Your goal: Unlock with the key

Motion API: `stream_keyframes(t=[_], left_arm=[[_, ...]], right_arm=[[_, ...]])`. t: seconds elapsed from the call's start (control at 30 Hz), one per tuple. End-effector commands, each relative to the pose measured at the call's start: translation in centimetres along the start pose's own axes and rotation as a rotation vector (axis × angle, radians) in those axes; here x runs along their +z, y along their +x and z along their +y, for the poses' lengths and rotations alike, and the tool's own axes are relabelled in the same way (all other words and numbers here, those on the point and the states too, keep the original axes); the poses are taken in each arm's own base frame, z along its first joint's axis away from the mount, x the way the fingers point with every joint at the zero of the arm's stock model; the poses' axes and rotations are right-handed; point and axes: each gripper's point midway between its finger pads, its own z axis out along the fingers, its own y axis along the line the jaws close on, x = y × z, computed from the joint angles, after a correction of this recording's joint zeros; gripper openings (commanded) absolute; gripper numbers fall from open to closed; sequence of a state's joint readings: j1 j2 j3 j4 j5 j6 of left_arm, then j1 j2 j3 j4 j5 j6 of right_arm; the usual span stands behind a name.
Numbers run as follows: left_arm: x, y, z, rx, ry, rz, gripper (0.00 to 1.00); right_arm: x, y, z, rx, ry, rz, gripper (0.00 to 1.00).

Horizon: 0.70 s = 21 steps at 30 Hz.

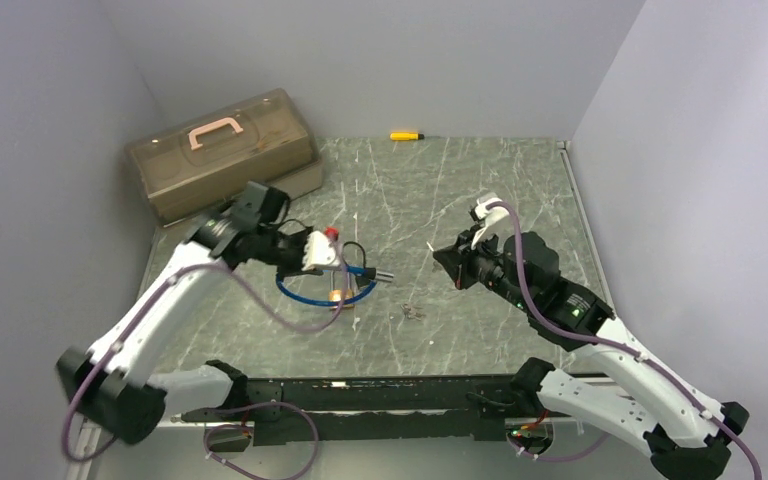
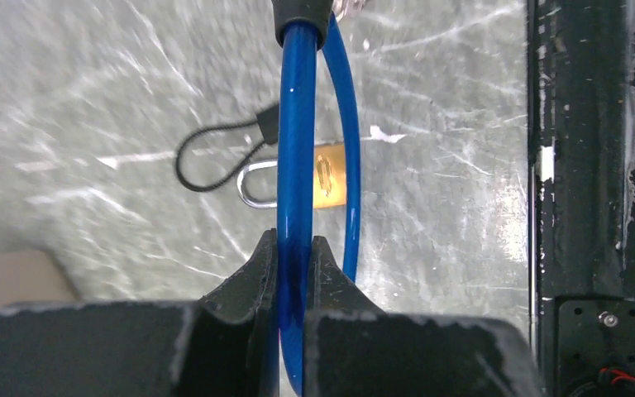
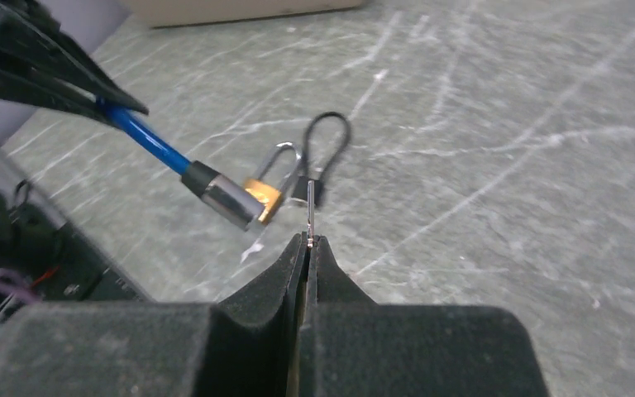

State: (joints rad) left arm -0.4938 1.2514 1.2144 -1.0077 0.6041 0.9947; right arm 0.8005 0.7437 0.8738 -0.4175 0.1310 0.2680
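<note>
My left gripper (image 2: 295, 244) is shut on a blue cable (image 2: 295, 149) and holds it off the table. The cable's black-and-silver end (image 3: 223, 194) points toward the right arm. Below it a small brass padlock (image 2: 329, 175) with a silver shackle lies on the table, beside a black cord loop (image 2: 207, 153). My right gripper (image 3: 308, 244) is shut on a thin key (image 3: 310, 203), whose blade sticks out past the fingertips toward the padlock (image 3: 263, 197), a short way off. In the top view the left gripper (image 1: 345, 262) and right gripper (image 1: 447, 262) face each other over the padlock (image 1: 339, 294).
A brown toolbox (image 1: 222, 150) with a pink handle stands at the back left. A yellow tool (image 1: 407, 135) lies by the back wall. A small bunch of keys (image 1: 410, 312) lies on the table between the arms. The black frame (image 2: 595, 165) runs along the near edge.
</note>
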Motion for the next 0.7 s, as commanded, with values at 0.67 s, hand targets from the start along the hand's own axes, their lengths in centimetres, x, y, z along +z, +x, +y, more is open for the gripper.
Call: stream_keyframes(t=[0.67], left_arm=[[-8.5,-7.0,-10.4,0.342,0.107,-0.331,0.00]], right_arm=[[-5.4,-0.2,10.6,-0.190,-0.662,0.257,0.00]])
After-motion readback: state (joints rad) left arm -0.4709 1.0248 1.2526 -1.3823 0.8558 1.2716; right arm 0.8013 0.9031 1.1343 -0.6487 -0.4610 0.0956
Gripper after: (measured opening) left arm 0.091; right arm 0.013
